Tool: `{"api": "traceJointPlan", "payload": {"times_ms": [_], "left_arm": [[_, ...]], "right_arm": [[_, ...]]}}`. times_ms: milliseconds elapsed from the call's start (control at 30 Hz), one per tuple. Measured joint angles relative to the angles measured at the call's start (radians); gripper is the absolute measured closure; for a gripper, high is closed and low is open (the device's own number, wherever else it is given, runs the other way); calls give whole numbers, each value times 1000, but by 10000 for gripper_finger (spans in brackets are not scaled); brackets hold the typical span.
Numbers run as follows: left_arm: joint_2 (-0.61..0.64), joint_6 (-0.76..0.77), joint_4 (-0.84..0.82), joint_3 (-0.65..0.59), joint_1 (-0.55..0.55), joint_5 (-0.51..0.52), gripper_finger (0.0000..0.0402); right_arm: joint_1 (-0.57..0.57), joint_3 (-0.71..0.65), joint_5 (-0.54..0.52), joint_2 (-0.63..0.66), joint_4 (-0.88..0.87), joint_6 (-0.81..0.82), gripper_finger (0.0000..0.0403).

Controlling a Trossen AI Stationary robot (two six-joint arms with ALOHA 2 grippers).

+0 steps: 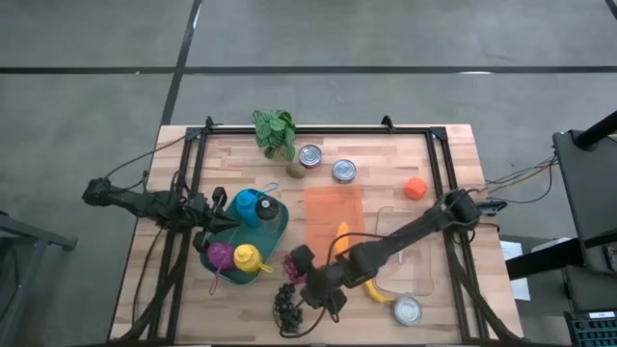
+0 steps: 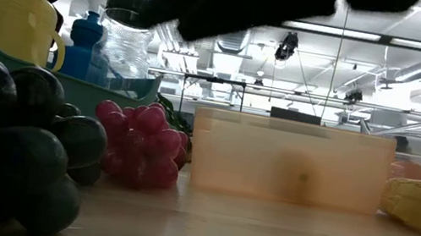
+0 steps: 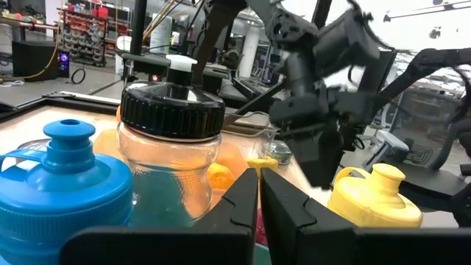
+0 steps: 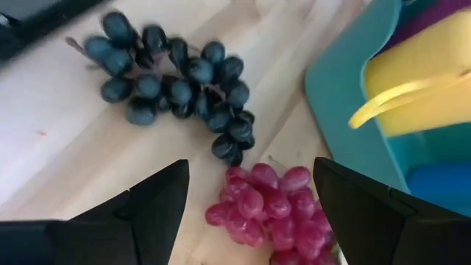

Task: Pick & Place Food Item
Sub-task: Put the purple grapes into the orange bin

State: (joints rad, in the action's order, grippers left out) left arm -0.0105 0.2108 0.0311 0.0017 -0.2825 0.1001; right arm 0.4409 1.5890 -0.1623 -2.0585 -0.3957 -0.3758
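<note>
A bunch of red grapes (image 4: 268,210) lies on the wooden table next to the teal tray (image 4: 346,110). A bunch of dark grapes (image 4: 176,81) lies just beyond it, nearer the table's front edge. My right gripper (image 4: 250,173) hangs open above the red grapes (image 1: 290,263), slanting down, with one finger on either side of the bunch and clear of it. In the high view the right gripper (image 1: 303,280) is near the front middle of the table. My left gripper (image 3: 259,199) is shut and level at the tray's left side (image 1: 224,220).
The tray holds a blue bottle (image 1: 249,204), a black-lidded clear jar (image 1: 267,210) and a yellow bottle (image 1: 248,257). An orange container (image 1: 333,217), a banana (image 1: 376,291), a clear bin (image 1: 410,253), two cans (image 1: 309,156), an orange ball (image 1: 415,187) and a plant (image 1: 275,130) stand around.
</note>
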Motion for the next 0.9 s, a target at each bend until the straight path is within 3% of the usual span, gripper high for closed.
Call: {"api": "traceJointPlan", "payload": {"times_ms": [267, 900], "left_arm": [[-6, 0, 0, 0, 0, 0, 380], [-6, 0, 0, 0, 0, 0, 380]], "right_arm": [[-1, 1, -128, -79, 52, -12, 113], [-18, -35, -152, -103, 64, 54, 113]]}}
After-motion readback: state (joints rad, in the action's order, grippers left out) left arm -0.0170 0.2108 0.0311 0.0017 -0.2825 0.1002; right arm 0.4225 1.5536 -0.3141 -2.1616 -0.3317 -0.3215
